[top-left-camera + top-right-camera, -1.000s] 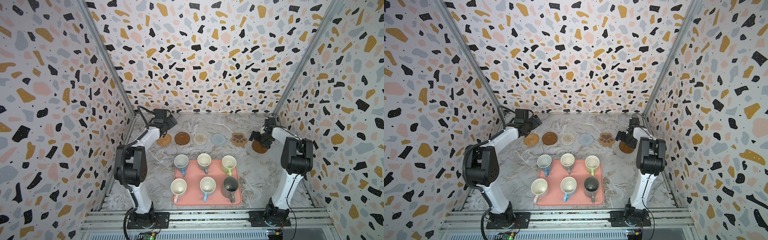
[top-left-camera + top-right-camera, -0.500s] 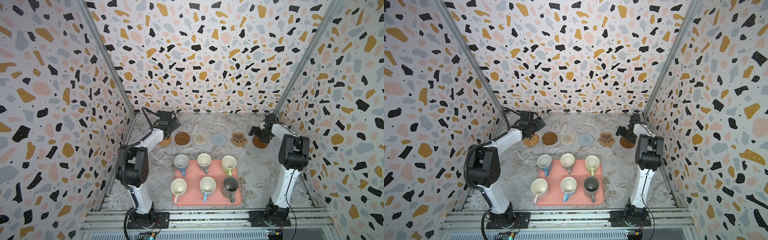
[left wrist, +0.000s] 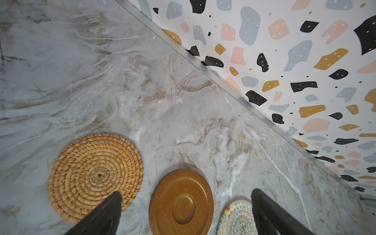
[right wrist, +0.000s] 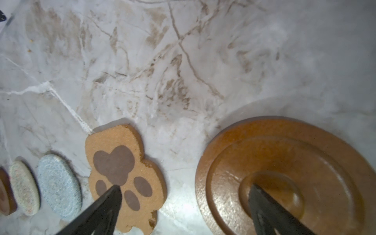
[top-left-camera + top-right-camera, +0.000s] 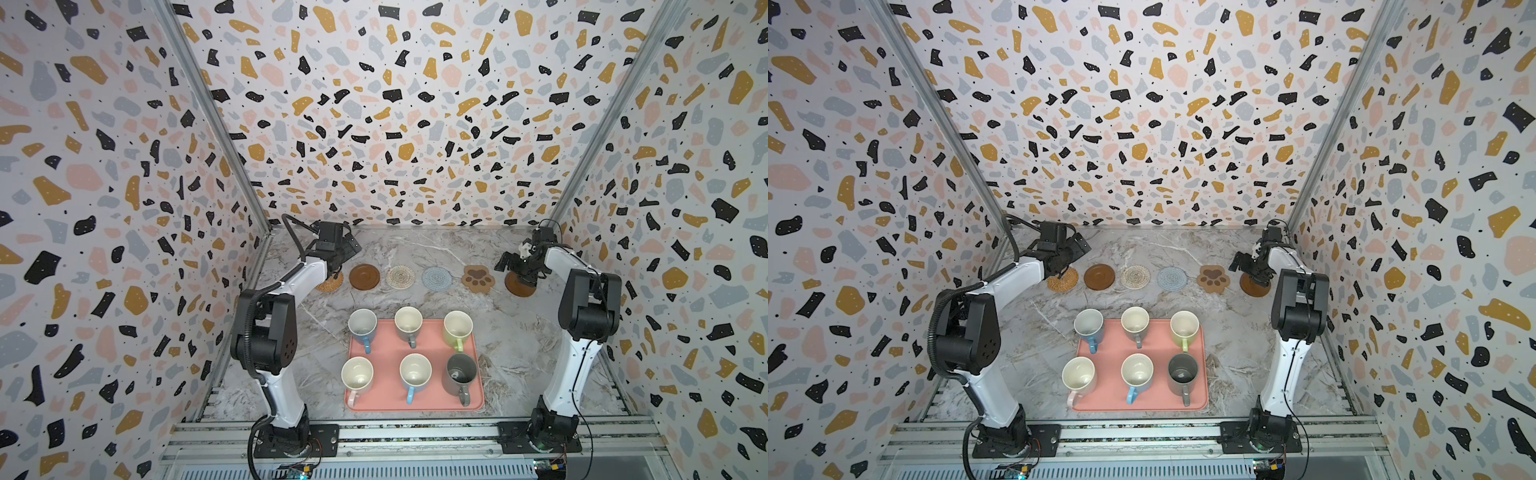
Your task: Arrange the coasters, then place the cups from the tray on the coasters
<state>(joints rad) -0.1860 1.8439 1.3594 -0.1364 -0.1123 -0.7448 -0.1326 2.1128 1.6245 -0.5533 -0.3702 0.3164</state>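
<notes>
Top views both: marble desk (image 5: pixel 519 345), salmon tray (image 5: pixel 386 365) with all six cups (image 5: pixel 408 322) upright on it, two rows of three. Beyond tray's far edge, six coasters (image 5: pixel 436 277) in one row, none touching. Left claw (image 3: pixel 186 195) spread wide, empty, above orange woven coaster (image 3: pixel 95 177) and brown disc (image 3: pixel 181 203), far-left of tray. Right claw (image 4: pixel 186 188) spread wide, empty, over paw coaster (image 4: pixel 122 173) and second brown disc (image 4: pixel 284 173), far-right of tray.

woven coaster (image 3: pixel 95 177): rough, rattan-like | brown disc (image 3: pixel 181 203): glossy wood (ringed) | tabletop (image 3: pixel 81 81): smooth, marble-look
</notes>
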